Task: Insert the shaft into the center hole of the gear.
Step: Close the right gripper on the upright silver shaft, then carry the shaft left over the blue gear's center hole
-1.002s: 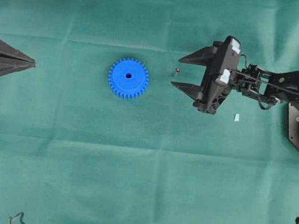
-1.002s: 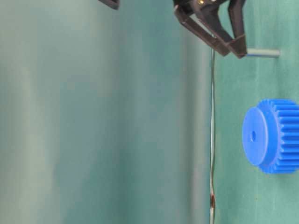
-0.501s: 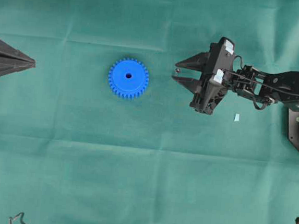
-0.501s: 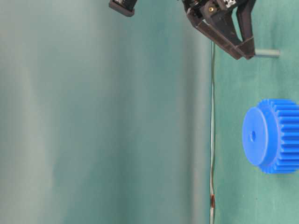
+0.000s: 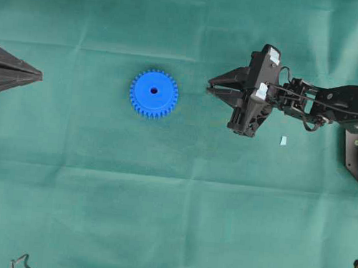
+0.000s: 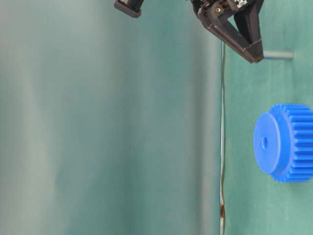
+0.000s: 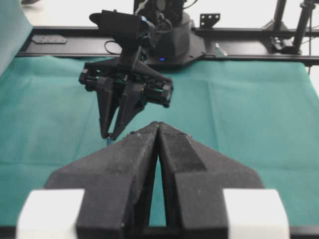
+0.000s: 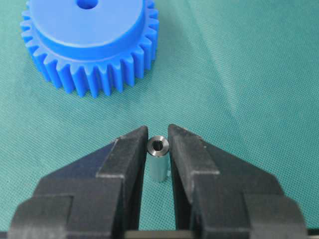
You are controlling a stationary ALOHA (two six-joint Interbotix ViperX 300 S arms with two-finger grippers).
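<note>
Right gripper (image 8: 157, 144) clamping the upright shaft (image 8: 158, 159)

Its jaws grasp the pin mid-cloth beside the gear (image 5: 153, 93), ready to lift; left gripper (image 7: 158, 130) waits clenched at the left edge.

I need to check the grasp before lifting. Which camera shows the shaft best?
The right wrist view: the shaft stands upright between the right gripper fingers, close up. The table-level view shows it from the side. Overhead, the gripper hides it. The left wrist view shows almost nothing of it.
</note>
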